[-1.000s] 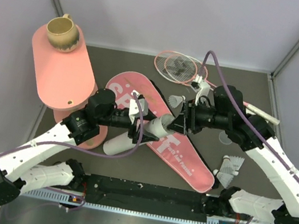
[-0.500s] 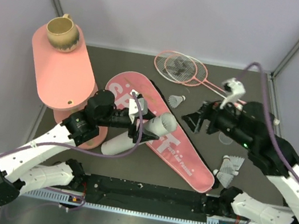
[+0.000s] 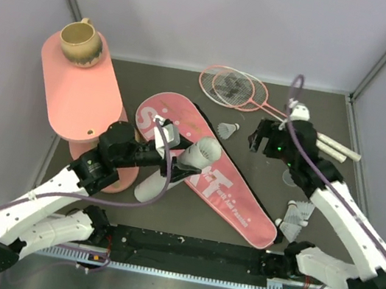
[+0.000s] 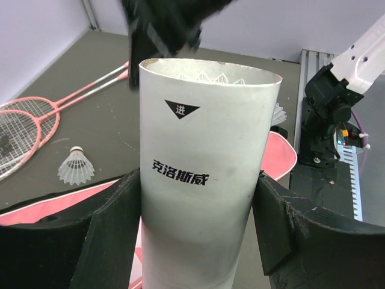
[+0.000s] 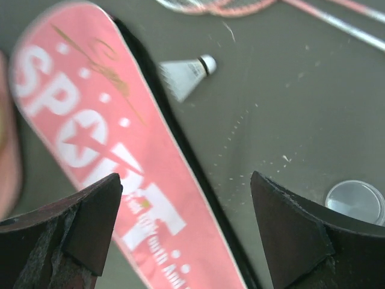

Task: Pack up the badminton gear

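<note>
white tube [image 4: 207,150] in left end effector [image 4: 198,226]

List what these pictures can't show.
Left wrist: how many shuttlecocks sit inside the tube; its wall hides all but feather tips.
Right wrist: the bag is blurred and cut off by the frame's edges.
Top: shafts of the rackets, partly hidden under the right arm.

The left claw [image 3: 173,159] grips the tilted white tube [image 3: 203,152] partly over the pink bag [image 3: 239,201], while the right claw [image 3: 256,141] hovers near a loose shuttlecock [image 3: 229,130].
</note>
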### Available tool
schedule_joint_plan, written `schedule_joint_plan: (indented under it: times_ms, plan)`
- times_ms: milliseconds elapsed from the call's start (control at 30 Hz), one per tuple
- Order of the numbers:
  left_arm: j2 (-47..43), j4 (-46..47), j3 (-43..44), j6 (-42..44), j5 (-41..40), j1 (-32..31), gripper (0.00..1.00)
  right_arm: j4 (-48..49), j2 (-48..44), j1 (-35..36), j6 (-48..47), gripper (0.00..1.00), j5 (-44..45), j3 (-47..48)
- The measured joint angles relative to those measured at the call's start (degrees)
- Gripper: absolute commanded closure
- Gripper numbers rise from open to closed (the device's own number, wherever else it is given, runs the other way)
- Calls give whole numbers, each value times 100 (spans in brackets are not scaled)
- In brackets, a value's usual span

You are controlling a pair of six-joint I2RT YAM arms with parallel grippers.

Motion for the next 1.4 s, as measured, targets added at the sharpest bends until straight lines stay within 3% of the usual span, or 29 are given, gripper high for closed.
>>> schedule_joint_plan:
  times_ms: [200,400,633,900,1000,1100,1167,1200,1233,1400]
  plan:
    - [-350,203,-199,2,-175,0,91,767,1860,-94,-636,19,-111,-238]
    - [-435,232,-238,50,-275,0,91,999,3626,-94,-852,25,-72,776]
    - [-435,229,-238,96,-291,0,91,1062,4865,9,-938,32,35,2006]
    - [-398,251,-238,105,-278,0,91,984,5689,354,-1158,43,584,2756]
    - [-328,284,-238,94,-245,0,91,883,5991,446,-1220,50,846,2977]
    - [-308,284,-238,66,-245,0,91,855,6247,472,-1235,64,1106,3084]
    - [-306,289,-238,66,-245,0,91,796,6310,476,-1222,80,1290,3086]
    - [-306,291,-238,63,-247,0,91,763,6325,476,-1204,95,1414,3086]
    - [-304,291,-238,63,-247,0,91,745,6334,474,-1207,100,1513,3093]
    - [-280,304,-238,68,-260,0,91,758,6293,470,-1178,100,1939,3049]
